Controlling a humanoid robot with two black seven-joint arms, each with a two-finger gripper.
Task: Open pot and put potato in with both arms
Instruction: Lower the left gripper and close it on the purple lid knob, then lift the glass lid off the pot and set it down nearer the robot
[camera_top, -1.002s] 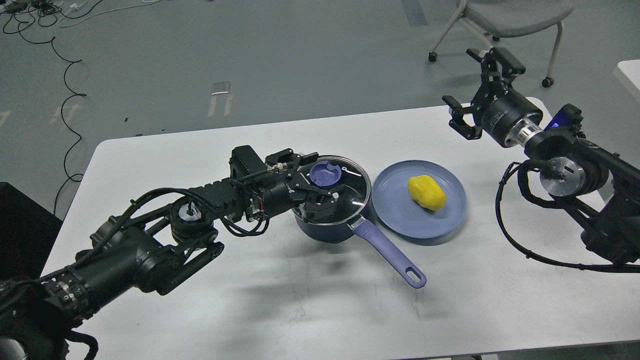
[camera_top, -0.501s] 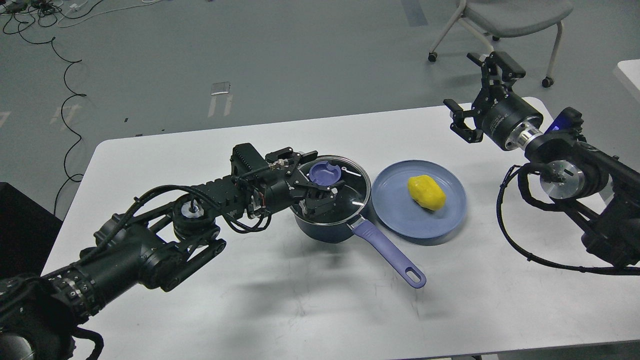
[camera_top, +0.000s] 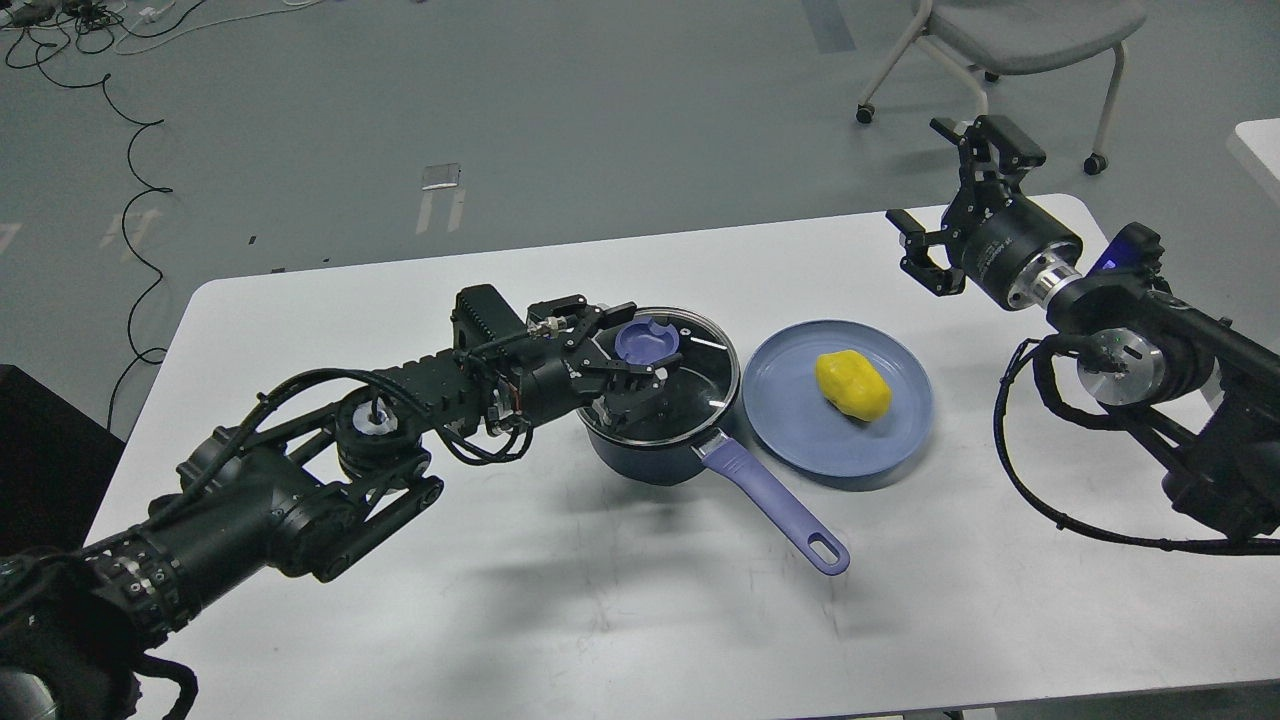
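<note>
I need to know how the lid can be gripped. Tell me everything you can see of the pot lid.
The lid is round, clear glass with a metal rim, and sits flat and closed on the dark blue pot. Its purple knob stands off-centre toward the far left, with a dished top. The left claw is over the lid, fingers spread to the knob's near and far sides; whether they touch it is unclear. The glass reflects light, so the pot's inside is hard to see.

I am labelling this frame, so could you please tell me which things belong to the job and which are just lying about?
Job: dark blue pot with purple handle; glass lid with purple knob; yellow potato; round blue plate; left tool; right tool.

Lying about: grey wheeled chair; black floor cables.
</note>
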